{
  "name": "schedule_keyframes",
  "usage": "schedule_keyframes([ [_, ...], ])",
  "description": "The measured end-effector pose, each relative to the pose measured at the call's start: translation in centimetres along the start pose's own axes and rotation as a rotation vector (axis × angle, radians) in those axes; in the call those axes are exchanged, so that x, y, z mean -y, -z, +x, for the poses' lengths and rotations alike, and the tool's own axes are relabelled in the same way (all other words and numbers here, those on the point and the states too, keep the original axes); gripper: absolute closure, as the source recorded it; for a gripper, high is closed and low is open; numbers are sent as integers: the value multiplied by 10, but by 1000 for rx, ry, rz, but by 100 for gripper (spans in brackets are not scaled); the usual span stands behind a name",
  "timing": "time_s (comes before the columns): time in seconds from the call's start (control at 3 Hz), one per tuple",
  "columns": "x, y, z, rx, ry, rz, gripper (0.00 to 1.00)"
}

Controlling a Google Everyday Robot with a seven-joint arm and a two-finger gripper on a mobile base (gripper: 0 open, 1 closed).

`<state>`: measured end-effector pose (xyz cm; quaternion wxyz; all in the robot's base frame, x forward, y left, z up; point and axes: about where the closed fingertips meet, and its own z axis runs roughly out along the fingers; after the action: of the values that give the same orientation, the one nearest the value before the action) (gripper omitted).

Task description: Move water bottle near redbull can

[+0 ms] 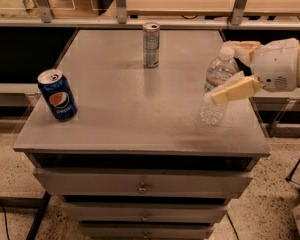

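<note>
The jaws stand spread, and the gripper (218, 72) is there at the right edge of the frame, reaching in sideways over the right side of the tabletop (125, 109). Its two cream fingers (235, 90) straddle the water bottle (213, 113): the near one slants across the front of the bottle at mid-body, and the far one shows behind, up by the white cap. Whether either pad actually presses the plastic cannot be told from here. Behind the fingers, the rounded white wrist housing (280, 64) fills the right margin.

The water bottle stands on its base at the right of the tabletop, close to the right edge, and it leans a touch. It is clear and ribbed, with a pale label around its upper half.

Out to the upper centre, the redbull can (151, 45) stands upright near the back of the tabletop, well apart from the bottle. Far over on the left, the blue Pepsi can (57, 94) sits near the left edge, tilted slightly in this view.

Below the top, a stack of grey drawers (140, 181) with small round knobs faces the camera, and a speckled floor (270, 209) shows at the bottom corners.
</note>
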<state>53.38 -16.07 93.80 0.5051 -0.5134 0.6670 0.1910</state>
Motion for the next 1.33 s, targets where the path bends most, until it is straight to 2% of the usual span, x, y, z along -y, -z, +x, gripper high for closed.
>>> schedule_keyframes([
  [0.33,-1,-12,-6,-31,38,-9,41],
  [0.67,-5,-18,-8,-82,40,-31,64],
  [1.0,1,-20,-13,-103,27,-46,87],
  [1.33,30,-23,-19,-86,-2,-28,100],
])
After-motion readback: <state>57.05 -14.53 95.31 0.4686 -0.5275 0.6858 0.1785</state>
